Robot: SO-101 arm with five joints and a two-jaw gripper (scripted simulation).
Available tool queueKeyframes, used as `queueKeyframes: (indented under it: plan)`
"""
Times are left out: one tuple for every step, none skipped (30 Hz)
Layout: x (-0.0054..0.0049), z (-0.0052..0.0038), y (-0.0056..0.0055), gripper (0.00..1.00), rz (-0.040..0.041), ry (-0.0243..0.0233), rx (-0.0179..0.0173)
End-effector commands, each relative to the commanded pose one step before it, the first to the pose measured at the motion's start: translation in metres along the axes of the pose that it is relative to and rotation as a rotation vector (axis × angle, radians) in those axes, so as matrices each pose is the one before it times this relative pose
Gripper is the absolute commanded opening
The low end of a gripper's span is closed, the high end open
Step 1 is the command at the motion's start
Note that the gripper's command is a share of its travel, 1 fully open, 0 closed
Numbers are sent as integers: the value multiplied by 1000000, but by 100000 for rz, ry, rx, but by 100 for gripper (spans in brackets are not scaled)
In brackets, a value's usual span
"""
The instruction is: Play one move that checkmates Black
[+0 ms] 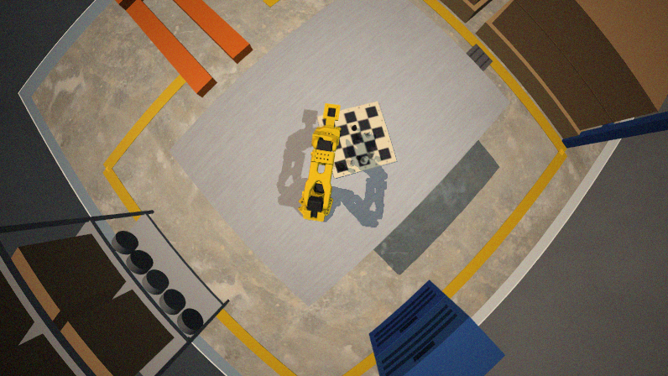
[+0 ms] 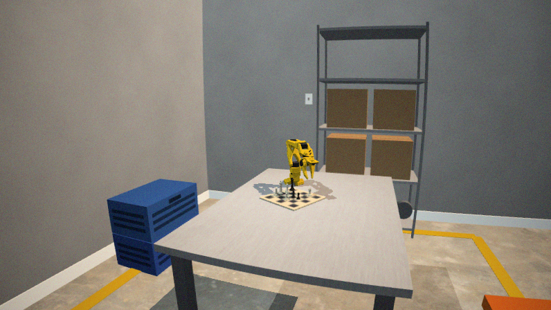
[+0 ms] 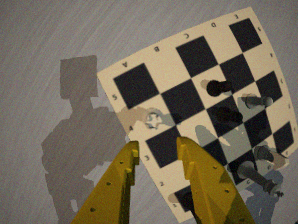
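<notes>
The small chessboard (image 1: pixel 362 138) lies on the grey table and also shows in the side view (image 2: pixel 292 198). In the wrist view a white piece (image 3: pixel 154 120) stands on a light square near the board's lettered edge, just beyond my fingertips. A black pawn (image 3: pixel 216 87) stands further in, with a black piece (image 3: pixel 229 115) and a pale piece (image 3: pixel 256 102) beside it. More pieces (image 3: pixel 260 169) stand at the right edge. My gripper (image 3: pixel 157 151) hangs above the board's left edge, fingers slightly apart, with nothing between them. It also shows in the side view (image 2: pixel 308 169).
The yellow arm's base (image 1: pixel 314 205) sits on the table beside the board. A blue cabinet (image 2: pixel 152 223) stands left of the table and a shelf with cardboard boxes (image 2: pixel 369 131) stands behind it.
</notes>
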State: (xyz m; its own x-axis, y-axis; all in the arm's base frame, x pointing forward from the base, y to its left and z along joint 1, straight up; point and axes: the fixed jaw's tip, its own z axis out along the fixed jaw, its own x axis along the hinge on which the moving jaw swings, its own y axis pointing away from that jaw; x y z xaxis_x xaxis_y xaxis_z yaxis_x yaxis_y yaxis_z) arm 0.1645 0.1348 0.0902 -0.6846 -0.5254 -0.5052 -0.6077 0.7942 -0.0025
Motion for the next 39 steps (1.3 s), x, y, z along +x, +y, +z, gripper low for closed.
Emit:
queueKeyframes:
  plan:
    - [-2536, -3815, -6811, 12, 3599, -975, 1553]
    - [-54, -64, -3073, 13, 1201, 239, 742]
    - [-56, -77, -3602, 13, 1410, 282, 866]
    - [-59, -93, -4142, 13, 1626, 323, 991]
    - [-55, -109, -4687, 14, 1844, 368, 1115]
    - [-53, -128, -5229, 14, 2065, 411, 1237]
    - [-45, -145, -5767, 15, 2284, 455, 1354]
    - [-37, -166, -6290, 15, 2501, 497, 1466]
    - [-22, -185, -6798, 16, 2713, 540, 1571]
    - [-9, -206, -7283, 16, 2920, 580, 1667]
    - [11, -225, -7743, 17, 3118, 620, 1755]
    - [0, 0, 0, 17, 0, 0, 0]
    - [0, 0, 0, 17, 0, 0, 0]
    - [30, -247, -8172, 18, 3307, 656, 1832]
    - [55, -265, -8569, 18, 3485, 692, 1899]
    - [77, -285, -8928, 19, 3650, 723, 1954]
    - [105, -302, -9250, 20, 3802, 754, 1998]
    - [130, -320, -9529, 21, 3939, 779, 2030]
    - [160, -334, -9766, 22, 4059, 803, 2051]
    - [185, -349, -9957, 23, 4163, 822, 2060]
    - [214, -360, -10103, 24, 4248, 839, 2057]
    - [238, -370, -10200, 24, 4314, 850, 2043]
    - [265, -377, -10252, 25, 4361, 860, 2019]
    - [285, -383, -10254, 26, 4388, 863, 1985]
    - [307, -385, -10211, 27, 4394, 864, 1942]
    - [323, -387, -10119, 28, 4380, 859, 1890]
    - [339, -384, -9983, 29, 4345, 852, 1831]
    - [348, -381, -9800, 30, 4289, 839, 1764]
    - [0, 0, 0, 30, 0, 0, 0]
    - [0, 0, 0, 30, 0, 0, 0]
    - [358, -373, -9576, 31, 4213, 824, 1692]
    - [360, -365, -9308, 31, 4117, 803, 1614]
    - [362, -354, -9003, 32, 4001, 781, 1532]
    - [357, -342, -8660, 33, 3867, 752, 1447]
    - [351, -327, -8283, 34, 3716, 723, 1359]
    - [339, -312, -7874, 34, 3548, 688, 1269]
    - [328, -293, -7438, 35, 3365, 653, 1178]
    - [310, -276, -6976, 36, 3168, 613, 1087]
    - [293, -255, -6495, 36, 2959, 573, 996]
